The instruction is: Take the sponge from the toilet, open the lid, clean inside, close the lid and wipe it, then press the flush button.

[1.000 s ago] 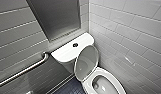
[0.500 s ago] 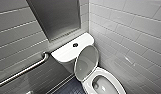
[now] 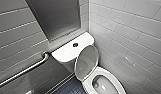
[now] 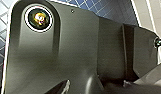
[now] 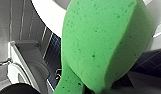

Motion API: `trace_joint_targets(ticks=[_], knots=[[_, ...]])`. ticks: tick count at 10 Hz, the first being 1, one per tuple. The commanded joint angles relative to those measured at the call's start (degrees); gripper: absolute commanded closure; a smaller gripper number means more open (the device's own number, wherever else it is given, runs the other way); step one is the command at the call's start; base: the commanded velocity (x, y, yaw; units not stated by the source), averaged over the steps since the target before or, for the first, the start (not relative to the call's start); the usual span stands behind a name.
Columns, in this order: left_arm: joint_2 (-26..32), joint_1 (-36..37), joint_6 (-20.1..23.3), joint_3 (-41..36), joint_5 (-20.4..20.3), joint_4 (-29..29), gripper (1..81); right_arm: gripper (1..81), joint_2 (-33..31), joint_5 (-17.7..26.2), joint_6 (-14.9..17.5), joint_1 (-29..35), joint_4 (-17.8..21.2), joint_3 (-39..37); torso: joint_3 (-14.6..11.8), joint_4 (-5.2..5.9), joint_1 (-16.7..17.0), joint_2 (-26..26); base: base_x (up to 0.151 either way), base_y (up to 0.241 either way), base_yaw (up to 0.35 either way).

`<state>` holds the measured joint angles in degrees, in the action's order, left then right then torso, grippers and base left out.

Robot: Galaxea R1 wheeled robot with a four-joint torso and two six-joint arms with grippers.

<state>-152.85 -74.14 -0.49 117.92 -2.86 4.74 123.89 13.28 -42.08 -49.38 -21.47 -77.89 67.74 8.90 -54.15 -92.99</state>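
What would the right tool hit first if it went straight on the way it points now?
Past the sponge pinched in the right tool, the white curved edge of the toilet lies nearest in that line, so probably that; depth is hard to judge.

**Sponge** (image 5: 101, 42): near end nipped in right gripper (image 5: 83, 88).
- Close behind sponge: rounded fixture edge (image 5: 47, 17); touching or apart cannot be told.
- Beyond sponge: floor (image 5: 52, 55).
- Farther beyond sponge: grab bar (image 5: 2, 62), on a wall.

**Toilet** (image 3: 113, 75): in the corner, on the floor, with side wall (image 3: 131, 32) just to its right.
- Tank top (image 3: 67, 52): at the rear, against back wall (image 3: 18, 37), below wall panel (image 3: 56, 17).
- Flush button (image 3: 75, 45): in the centre of tank top.
- Lid (image 3: 87, 62): raised, tilted back toward the tank, between tank top and bowl (image 3: 106, 86).
- Bowl: before the lid.
- Grab bar: left of the tank, slanting along back wall.
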Motion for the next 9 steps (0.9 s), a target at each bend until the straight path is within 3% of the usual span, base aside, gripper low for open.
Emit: trace_joint_targets(ticks=[1,3,4,6,9], knots=[[1.7,0.7,-0.1,-2.0,3.9,0.4,1.0,81.1,-1.5,1.9,0.0,3.7,-0.2,1.8,0.0,0.0,3.6,5.6,0.0,0.0,0.0],[2.4,0.7,0.0,-2.9,3.9,0.4,1.0,81.1,-0.7,2.0,0.0,3.5,-0.1,0.7,0.0,0.0,6.1,9.6,0.0,0.0,0.0],[2.5,0.7,0.0,-2.9,3.9,0.4,1.0,81.1,-0.4,2.0,0.0,2.8,-0.1,0.0,0.0,0.0,11.1,17.4,0.0,0.0,0.0],[2.9,0.7,0.0,-3.5,3.9,0.4,1.0,81.1,0.1,1.9,0.0,0.9,-0.1,-1.1,0.0,0.0,6.6,10.4,0.0,0.0,0.0],[3.5,1.0,0.0,-4.4,3.8,0.3,1.0,81.1,-1.8,1.5,-0.1,-5.0,0.3,-3.1,0.0,0.0,9.0,14.1,0.0,0.0,0.0]])
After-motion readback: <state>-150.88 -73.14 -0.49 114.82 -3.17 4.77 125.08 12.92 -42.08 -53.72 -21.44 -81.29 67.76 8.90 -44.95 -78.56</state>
